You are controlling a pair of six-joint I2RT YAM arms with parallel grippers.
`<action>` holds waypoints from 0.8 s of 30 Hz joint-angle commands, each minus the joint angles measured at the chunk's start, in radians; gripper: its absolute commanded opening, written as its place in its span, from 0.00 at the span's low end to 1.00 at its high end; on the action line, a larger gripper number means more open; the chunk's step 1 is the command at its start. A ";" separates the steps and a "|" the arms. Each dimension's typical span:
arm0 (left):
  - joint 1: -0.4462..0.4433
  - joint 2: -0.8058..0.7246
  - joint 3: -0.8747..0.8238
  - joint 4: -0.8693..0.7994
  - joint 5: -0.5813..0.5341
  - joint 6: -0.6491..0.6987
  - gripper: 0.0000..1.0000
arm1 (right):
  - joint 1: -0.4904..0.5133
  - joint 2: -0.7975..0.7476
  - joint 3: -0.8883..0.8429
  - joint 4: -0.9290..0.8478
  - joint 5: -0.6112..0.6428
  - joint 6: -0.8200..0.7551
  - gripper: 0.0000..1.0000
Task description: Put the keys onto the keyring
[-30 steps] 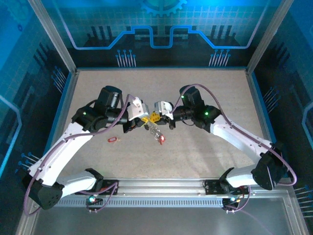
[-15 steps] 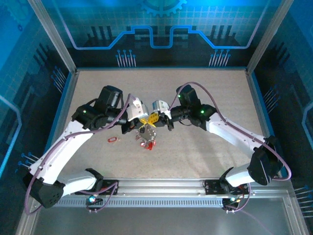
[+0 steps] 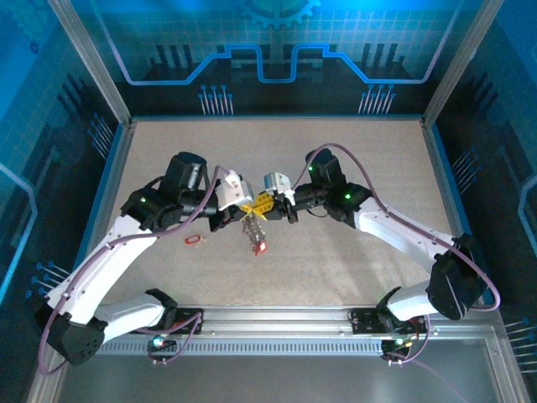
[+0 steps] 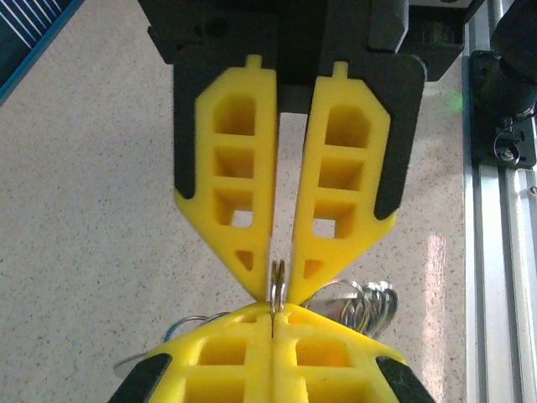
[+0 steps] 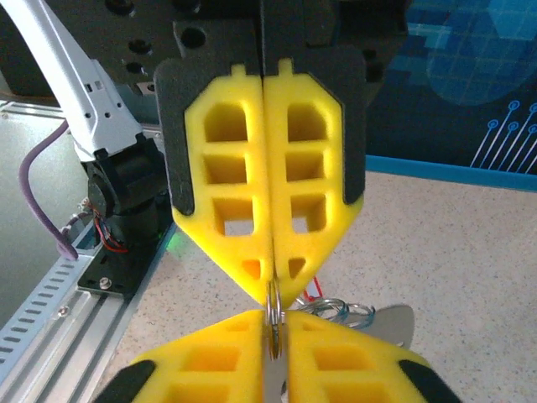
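My two grippers meet tip to tip above the middle of the table. The left gripper is shut on the keyring's silver ring. From the opposite side the right gripper is opening around the same ring, its yellow fingers slightly apart. The keyring's chain hangs below the tips, with a key's red tag at its lower end. Chain links and a silver key blade show behind the tips. Another red tag lies on the table left of the grippers.
The speckled beige table is walled by blue panels at the back and sides. An aluminium rail with both arm bases runs along the near edge. The left arm's base stands well away from the right gripper.
Both grippers have hardly moved while staying tip to tip. The hanging chain and red tag swung left, from under the right gripper to under the meeting point.
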 commanded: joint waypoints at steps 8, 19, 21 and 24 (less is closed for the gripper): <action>-0.002 -0.054 -0.031 0.170 0.091 0.008 0.00 | 0.016 0.033 0.066 -0.117 0.014 -0.056 0.00; -0.002 -0.111 -0.088 0.202 0.010 -0.006 0.17 | -0.025 -0.054 -0.091 0.276 -0.018 0.134 0.00; -0.002 -0.115 -0.094 0.199 0.013 -0.008 0.17 | -0.028 -0.064 -0.106 0.309 -0.021 0.143 0.00; -0.002 -0.108 -0.095 0.198 0.015 -0.012 0.24 | -0.033 -0.065 -0.118 0.356 -0.035 0.162 0.00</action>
